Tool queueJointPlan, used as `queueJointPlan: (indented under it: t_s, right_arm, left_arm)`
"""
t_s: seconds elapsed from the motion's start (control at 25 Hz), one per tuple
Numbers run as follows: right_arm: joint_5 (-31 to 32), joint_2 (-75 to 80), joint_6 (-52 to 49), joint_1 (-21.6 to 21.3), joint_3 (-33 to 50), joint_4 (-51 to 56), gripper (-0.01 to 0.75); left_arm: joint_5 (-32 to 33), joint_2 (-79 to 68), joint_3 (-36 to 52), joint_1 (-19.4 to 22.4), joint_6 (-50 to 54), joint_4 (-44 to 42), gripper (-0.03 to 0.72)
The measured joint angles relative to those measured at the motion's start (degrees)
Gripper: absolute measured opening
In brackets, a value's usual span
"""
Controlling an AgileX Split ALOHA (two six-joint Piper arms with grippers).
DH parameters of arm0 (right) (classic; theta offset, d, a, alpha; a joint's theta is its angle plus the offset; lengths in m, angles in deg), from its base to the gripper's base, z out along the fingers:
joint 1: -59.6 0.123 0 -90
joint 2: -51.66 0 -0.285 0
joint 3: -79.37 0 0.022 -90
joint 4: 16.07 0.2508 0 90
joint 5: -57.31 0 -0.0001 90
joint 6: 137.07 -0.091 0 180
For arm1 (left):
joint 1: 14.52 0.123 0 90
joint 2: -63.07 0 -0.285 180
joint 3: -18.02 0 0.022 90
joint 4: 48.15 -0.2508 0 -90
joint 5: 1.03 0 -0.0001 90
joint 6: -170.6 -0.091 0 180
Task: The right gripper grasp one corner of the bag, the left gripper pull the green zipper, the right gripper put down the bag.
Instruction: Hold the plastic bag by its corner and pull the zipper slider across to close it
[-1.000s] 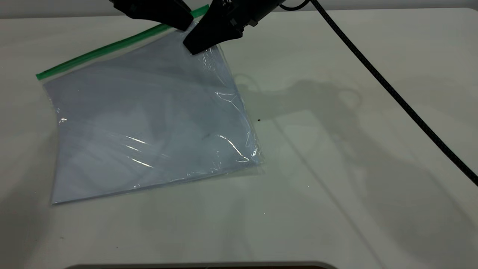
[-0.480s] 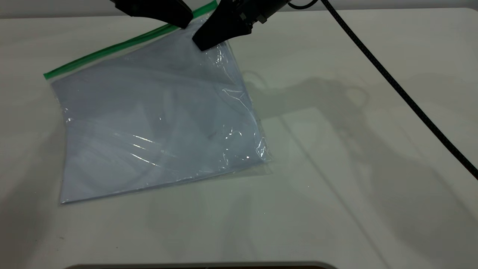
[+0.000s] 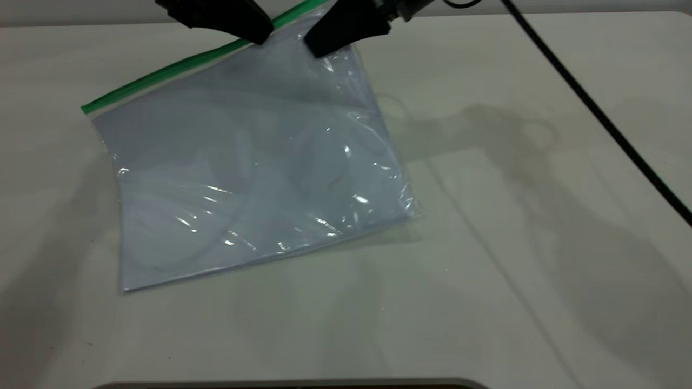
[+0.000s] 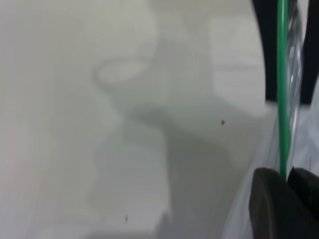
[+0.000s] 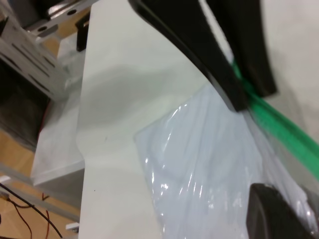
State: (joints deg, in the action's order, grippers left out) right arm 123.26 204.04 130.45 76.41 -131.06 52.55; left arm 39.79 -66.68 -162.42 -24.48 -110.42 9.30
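The bag (image 3: 243, 162) is a clear pouch with pale sheets inside. Its far right corner is lifted and its near edge rests on the table. The green zipper (image 3: 162, 73) runs along its far edge. My right gripper (image 3: 320, 47) is shut on the corner of the bag at the strip's right end. One of its fingers (image 5: 279, 214) shows against the plastic (image 5: 209, 164). My left gripper (image 3: 258, 33) is shut on the green zipper, just left of the right gripper. In the left wrist view the strip (image 4: 283, 89) runs straight between its fingertips (image 4: 269, 199).
The white table (image 3: 513, 216) stretches wide to the right and front of the bag. The right arm's black braided cable (image 3: 594, 113) crosses the far right of the table. A metal frame (image 5: 30, 55) stands beyond the table's edge.
The right gripper has pulled the bag's corner to the right and farther back, and the whole bag slid right. The left gripper stayed nearly in place, so more strip now lies to its right.
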Motion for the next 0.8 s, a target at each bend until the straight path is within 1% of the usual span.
queueJointPlan:
  t_s: [0.24,0.64,0.8]
  right_arm:
    - [1.2,0.0,-1.3,-3.1,0.0,-0.3,0.033]
    - [1.6,0.1,-3.3,-7.2,0.0,-1.4,0.033]
    - [2.0,0.1,-3.5,-9.3,0.0,-1.6,0.033]
  left_arm:
    - [-1.3,0.0,-0.4,0.0,5.4,-5.9,0.055]
    - [-2.5,0.0,-0.4,0.0,20.1,-18.4,0.055]
    - [-2.6,0.0,-0.4,0.0,25.3,-20.7,0.055]
